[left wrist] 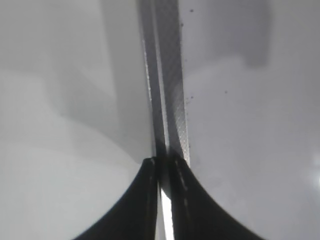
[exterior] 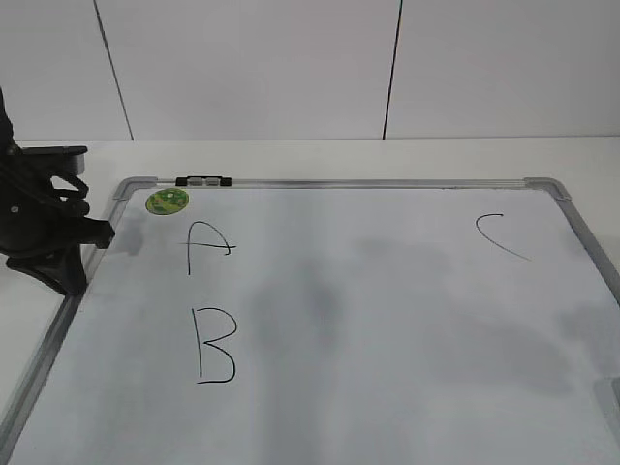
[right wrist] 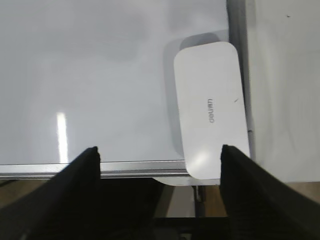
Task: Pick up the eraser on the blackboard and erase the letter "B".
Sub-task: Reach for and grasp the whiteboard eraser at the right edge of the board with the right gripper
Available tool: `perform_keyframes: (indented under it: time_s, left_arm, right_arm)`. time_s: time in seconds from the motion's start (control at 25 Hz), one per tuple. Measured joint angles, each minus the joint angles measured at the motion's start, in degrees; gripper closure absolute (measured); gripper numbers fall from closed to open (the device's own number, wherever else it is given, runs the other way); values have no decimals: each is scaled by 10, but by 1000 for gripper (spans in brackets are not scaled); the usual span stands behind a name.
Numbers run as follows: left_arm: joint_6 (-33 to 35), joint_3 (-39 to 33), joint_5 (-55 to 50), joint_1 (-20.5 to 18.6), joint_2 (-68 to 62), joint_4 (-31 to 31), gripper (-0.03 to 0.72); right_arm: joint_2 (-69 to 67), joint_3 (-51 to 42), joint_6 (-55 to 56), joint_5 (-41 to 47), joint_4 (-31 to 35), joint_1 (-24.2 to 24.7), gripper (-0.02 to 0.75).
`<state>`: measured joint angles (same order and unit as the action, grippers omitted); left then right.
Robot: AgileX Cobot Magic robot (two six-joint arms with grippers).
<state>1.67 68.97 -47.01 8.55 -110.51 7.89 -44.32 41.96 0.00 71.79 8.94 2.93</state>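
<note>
A white dry-erase blackboard [exterior: 387, 329] in a silver-grey frame lies flat on a pale table [exterior: 310, 155], seen at a slant in the exterior view. The hand-drawn letter "B" [exterior: 214, 345] stands intact in black marker on the board's left side, directly below a black "A" [exterior: 207, 246]. A curved "C" stroke [exterior: 501, 235] sits well apart toward the far right corner. A round green sticker [exterior: 167, 201] marks the far left corner, just beside a small black-and-silver clip [exterior: 203, 180] on the frame's far rail.

The left gripper [left wrist: 162, 162] rests over the board's left frame rail [left wrist: 167, 90]; in its wrist view the two dark fingers meet at their tips over the metal strip, closed with nothing between them. In the exterior view that arm shows as a black mass at the left edge.

The right gripper [right wrist: 160, 152] hangs above the board with its fingers spread wide, gripping nothing. The eraser [right wrist: 211, 107], a white rounded block with tiny grey lettering, lies flat in the board's corner, alongside one frame rail and reaching over the other. It sits just inside the right finger [right wrist: 240, 170], whose tip overlaps the block's near corner in this view; whether they touch cannot be told.
</note>
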Motion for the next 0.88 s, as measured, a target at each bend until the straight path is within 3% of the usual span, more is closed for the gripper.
perform_keyframes:
  time_s: [0.16,0.36,0.88]
  left_arm:
    - [-1,0,0,0,0,0,663]
    - [-1,0,-1,0,0,0,664]
    - [-1,0,-1,0,0,0,664]
  right_arm:
    - [-32,0,22,0,-46,-25,158]
    - [-72,0,38,-2,-46,-28,123]
    - [-152,0,45,-9,-84,-28,120]
